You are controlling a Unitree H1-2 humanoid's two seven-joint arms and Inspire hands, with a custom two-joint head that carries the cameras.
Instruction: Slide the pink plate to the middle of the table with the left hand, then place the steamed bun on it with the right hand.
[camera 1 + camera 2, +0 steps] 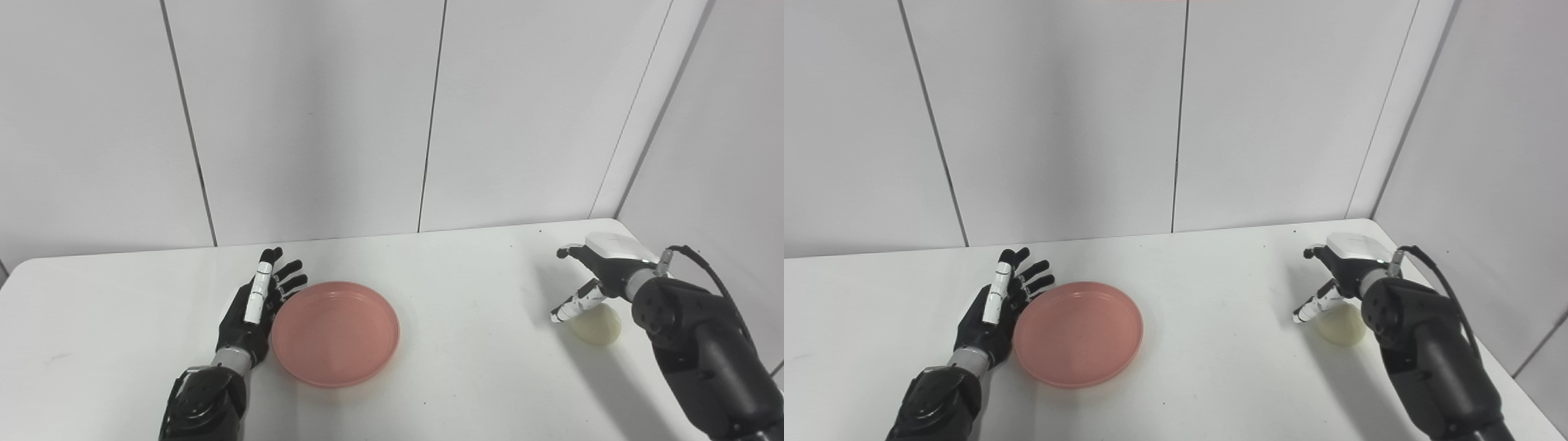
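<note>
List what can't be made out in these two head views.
- Steamed bun: its far side is partly hidden by the right hand and wrist, both views.
- Contact between left hand and pink plate: palm side faces away, both views.
- Both forearms: cut by bottom edge.

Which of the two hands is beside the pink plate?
The left hand, fingers spread, beside the round pink plate; the right hand hovers over the pale steamed bun.

The white worktop [465,275] carries two things. A round pink plate [335,333] lies flat left of centre, empty. A pale steamed bun [597,325] sits well apart from it near the right edge. A few small dark specks mark the bare surface between them.
</note>
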